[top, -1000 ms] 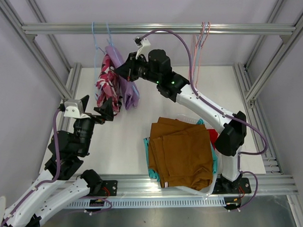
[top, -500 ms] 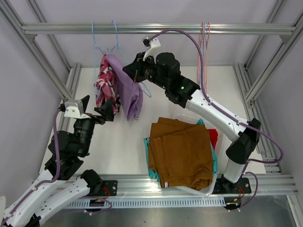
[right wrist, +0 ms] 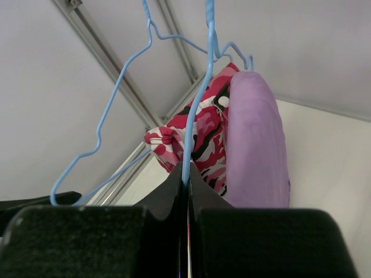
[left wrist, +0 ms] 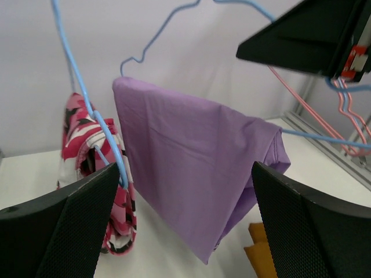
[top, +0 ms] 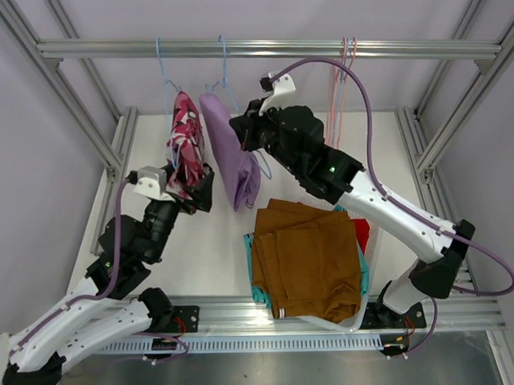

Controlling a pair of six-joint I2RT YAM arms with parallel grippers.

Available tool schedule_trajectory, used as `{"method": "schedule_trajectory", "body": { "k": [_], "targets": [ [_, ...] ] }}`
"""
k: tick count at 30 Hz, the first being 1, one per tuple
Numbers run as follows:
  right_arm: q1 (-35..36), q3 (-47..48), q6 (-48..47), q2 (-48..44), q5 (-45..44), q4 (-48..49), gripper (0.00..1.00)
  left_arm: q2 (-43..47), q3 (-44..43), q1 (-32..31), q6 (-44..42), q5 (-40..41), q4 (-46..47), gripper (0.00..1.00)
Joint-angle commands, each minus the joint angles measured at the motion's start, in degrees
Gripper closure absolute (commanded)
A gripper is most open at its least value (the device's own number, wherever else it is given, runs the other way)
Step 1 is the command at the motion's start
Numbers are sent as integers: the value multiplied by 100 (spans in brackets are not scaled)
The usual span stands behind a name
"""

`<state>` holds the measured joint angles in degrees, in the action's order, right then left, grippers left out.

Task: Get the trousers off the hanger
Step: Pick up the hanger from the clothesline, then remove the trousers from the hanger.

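At the near edge of the worktop, toward its right corner, the rust-brown cloth trousers lie folded on top of a pile. The teal cloth trousers and a sliver of the red cloth trousers peek out beneath, so three pairs look to be off their hangers.

Further in, toward the left edge, the left end effector has pushed forward. Its jaws are spread as wide as they go and hold nothing. From its wrist view the lilac cloth trousers now fill the gap between its fingers.

Beyond that, the right end effector is clamped fully shut on the thin wire of a light-blue wire hanger — apparently the one carrying the lilac pair. In the last second it has drawn that hanger rightward along the far aluminium rail.

The lilac pair therefore now hangs apart from the pink-white-black camouflage cloth trousers, which it was pressed against a moment ago. The camouflage pair stays draped on its own hanger nearer the far-left corner.

That gap matters — with the hanger steadied and the lilac pair isolated, the open left jaws seem placed to close on it and pull it free.
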<state>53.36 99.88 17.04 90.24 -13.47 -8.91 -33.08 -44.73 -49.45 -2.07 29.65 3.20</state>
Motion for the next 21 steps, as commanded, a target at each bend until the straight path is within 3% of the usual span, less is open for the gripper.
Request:
{"method": "schedule_trajectory", "body": {
  "k": [1, 14, 21],
  "targets": [
    [174, 6, -350, -621, -963, 627, 100, -198, -97, -275, -153, -214, 31, 0],
    [895, -302, -500, -973, -2694, 521, 100, -576, 219, -890, -339, -758, 515, 1],
    [1150, -276, -447, -859, -3073, 513, 100, -910, 228, -1005, -225, -1066, 594, 1]
  ]
}}
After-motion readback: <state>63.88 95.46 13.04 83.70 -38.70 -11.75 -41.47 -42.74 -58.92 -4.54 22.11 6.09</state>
